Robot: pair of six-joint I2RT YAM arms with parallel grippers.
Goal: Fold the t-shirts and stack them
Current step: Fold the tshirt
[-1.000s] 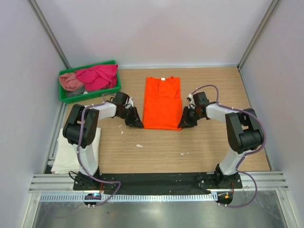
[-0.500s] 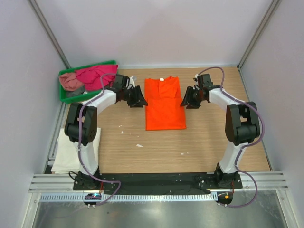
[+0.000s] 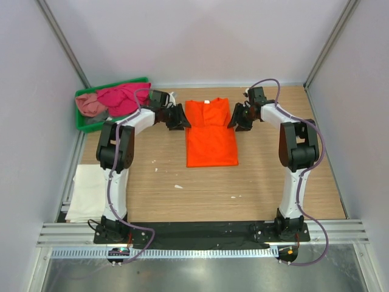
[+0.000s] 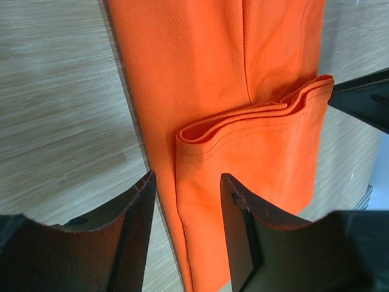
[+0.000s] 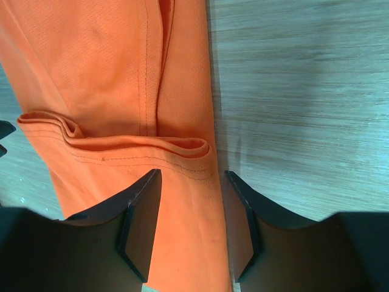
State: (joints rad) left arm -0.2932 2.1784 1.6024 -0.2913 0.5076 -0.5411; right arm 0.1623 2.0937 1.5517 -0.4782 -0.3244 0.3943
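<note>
The bright orange cloth t-shirt (image 4: 200, 61) fills the centre and upper right, lying on the pale wood-grain table (image 4: 55, 91). A doubled-over layer ends in a rounded fold across the middle. At the bottom, the left gripper (image 4: 186, 182) has its black jaws apart, straddling the shirt's left edge. A black angular part (image 4: 364, 97) sits just beside the fold at the right edge.

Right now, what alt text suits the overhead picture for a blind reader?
An orange t-shirt, partly folded, lies between the robot's left pincer and right pincer, both open beside its far end. A green tray at far left holds pink shirts.
</note>
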